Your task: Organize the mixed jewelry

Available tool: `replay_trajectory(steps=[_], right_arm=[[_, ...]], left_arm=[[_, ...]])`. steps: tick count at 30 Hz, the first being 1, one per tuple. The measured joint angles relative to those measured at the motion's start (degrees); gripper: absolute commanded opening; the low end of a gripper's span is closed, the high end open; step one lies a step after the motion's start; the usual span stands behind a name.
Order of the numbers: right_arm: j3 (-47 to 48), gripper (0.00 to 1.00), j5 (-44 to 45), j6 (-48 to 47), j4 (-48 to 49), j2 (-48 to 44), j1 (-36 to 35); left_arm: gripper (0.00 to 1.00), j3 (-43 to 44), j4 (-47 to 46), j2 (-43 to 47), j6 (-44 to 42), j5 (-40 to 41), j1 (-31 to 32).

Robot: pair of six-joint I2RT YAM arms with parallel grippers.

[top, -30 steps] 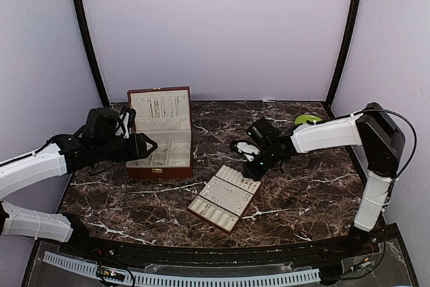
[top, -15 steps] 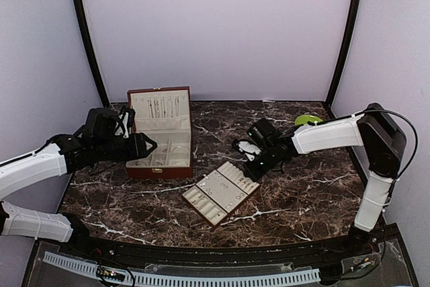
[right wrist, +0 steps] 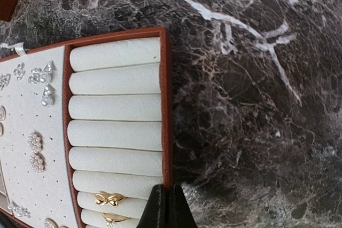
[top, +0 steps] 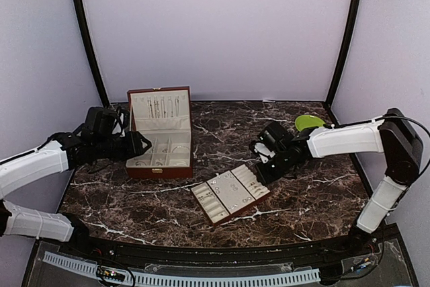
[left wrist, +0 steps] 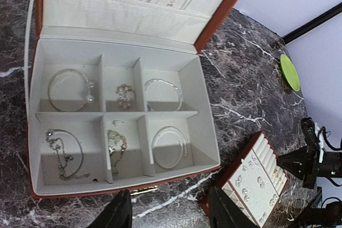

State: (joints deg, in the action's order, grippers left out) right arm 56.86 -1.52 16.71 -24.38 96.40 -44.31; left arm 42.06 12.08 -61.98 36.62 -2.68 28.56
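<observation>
Top external view: we see two arms reaching over a dark marble table (top: 302, 193). Against a second ago, the left claw (top: 142, 146) has hardly moved, only drawn slightly back. Its fingers stand apart with nothing between them. Just ahead of it is the open red-brown wooden box (top: 159, 171), and its wrist view shows bracelets (left wrist: 68, 89) lying in the cream compartments.

Further right, the cream insert tray (top: 208, 205) has swung round to lie flatter across the table. The right claw (top: 263, 171) has shifted right and toward us, and its elbow has swung out toward the right wall. This claw is pinched fully closed, tips together over the tray's red-brown rim. We cannot tell whether the rim is caught between them.

The mixed jewelry (right wrist: 45, 92) sits on the tray, to the left of the right claw in its wrist view. It is small silvery and pearl studs on the flat pad, with gold rings (right wrist: 107, 200) tucked in the rolls just beside the fingertips. Behind that claw lies a lime green dish (top: 308, 122).

The marble is brown-black with white veins. Plain lilac walls (top: 215, 25) enclose it, with black poles (top: 84, 31) in the corners.
</observation>
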Motion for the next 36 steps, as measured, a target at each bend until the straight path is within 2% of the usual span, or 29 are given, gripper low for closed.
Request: replay_trajectory(steps=[13,21,28,36], right_arm=[[-1.60,0.00,0.07,11.17,-2.91,-7.02,1.27],[-1.62,0.00,0.13,14.25,-4.13,-8.72,1.27],[-1.09,0.00,0.94,15.41,-6.29,-9.31,1.27],[0.70,0.00,2.91,16.00,-7.45,-9.75,1.27]], left_arm=[[0.58,2.47,4.92,-2.05,-2.08,-1.09,-10.12],[0.65,2.36,5.79,-4.85,-4.04,-0.13,-14.08],[0.66,1.60,3.87,-10.62,-5.62,-1.42,-16.52],[0.45,1.60,0.37,-16.06,-9.16,-2.54,-17.16]])
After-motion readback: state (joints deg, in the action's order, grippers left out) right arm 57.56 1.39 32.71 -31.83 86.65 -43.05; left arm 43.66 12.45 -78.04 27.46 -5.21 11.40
